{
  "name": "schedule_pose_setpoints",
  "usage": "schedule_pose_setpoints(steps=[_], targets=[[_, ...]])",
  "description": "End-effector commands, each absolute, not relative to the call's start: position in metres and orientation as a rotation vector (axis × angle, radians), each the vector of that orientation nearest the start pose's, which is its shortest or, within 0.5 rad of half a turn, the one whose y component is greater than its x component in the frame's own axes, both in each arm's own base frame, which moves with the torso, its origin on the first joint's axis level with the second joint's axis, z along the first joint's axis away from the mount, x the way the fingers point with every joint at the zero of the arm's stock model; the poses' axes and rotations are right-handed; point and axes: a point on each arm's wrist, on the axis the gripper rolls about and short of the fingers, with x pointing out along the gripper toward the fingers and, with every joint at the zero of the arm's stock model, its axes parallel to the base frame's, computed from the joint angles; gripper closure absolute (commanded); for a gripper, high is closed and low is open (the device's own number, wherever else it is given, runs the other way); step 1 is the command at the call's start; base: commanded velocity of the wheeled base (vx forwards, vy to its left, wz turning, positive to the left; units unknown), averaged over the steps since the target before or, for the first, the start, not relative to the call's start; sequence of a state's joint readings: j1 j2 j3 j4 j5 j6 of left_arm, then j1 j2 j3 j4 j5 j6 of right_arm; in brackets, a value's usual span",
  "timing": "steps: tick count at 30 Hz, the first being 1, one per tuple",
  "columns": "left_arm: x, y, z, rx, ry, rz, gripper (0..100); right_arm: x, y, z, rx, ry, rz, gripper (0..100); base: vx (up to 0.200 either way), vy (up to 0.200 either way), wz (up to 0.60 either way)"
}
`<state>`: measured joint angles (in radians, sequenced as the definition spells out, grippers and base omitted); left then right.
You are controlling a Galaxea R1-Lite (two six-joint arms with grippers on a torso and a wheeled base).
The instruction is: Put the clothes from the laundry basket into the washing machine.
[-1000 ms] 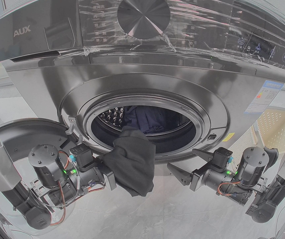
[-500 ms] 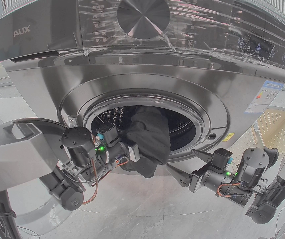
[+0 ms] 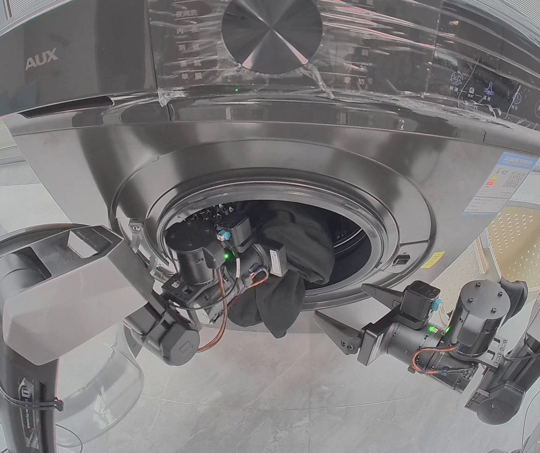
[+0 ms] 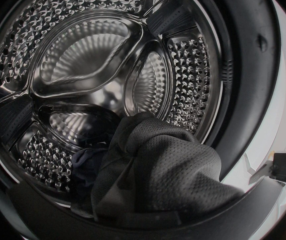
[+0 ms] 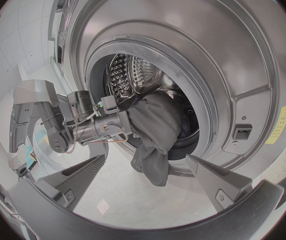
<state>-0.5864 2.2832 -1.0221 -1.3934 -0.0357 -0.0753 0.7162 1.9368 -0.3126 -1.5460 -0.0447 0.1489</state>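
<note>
My left gripper (image 3: 287, 256) is at the mouth of the washing machine (image 3: 270, 158), shut on a black garment (image 3: 304, 237). The cloth covers its fingers. Most of the garment (image 4: 163, 174) bulges into the steel drum (image 4: 83, 50), while a tail (image 5: 151, 167) hangs out over the door rim toward the floor. A dark blue garment (image 4: 86, 160) lies in the drum behind it. My right gripper (image 3: 340, 301) is low and to the right of the opening, open, with nothing between its fingers (image 5: 213, 177).
The round machine door (image 3: 94, 379) stands swung open on the left, behind my left arm. A cream perforated laundry basket (image 3: 521, 240) stands at the right of the machine. Pale tiled floor (image 3: 295, 397) lies in front.
My left arm has lowered a little and pushed forward, carrying the black garment from in front of the opening into the drum mouth. The right arm has hardly moved.
</note>
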Motion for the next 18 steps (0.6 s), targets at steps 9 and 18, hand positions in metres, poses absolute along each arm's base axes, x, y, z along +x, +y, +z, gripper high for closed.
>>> schedule_pose_setpoints(steps=[9,18], targets=[[0.424,-0.251,0.097,-0.174,-0.157,-0.502,100,0.210,0.181,0.090,0.108,0.137,0.662,0,0.000,0.000,0.00],[0.444,-0.244,0.116,-0.206,-0.184,-0.426,100,0.210,0.182,0.090,0.108,0.137,0.665,0,0.000,0.000,0.00]])
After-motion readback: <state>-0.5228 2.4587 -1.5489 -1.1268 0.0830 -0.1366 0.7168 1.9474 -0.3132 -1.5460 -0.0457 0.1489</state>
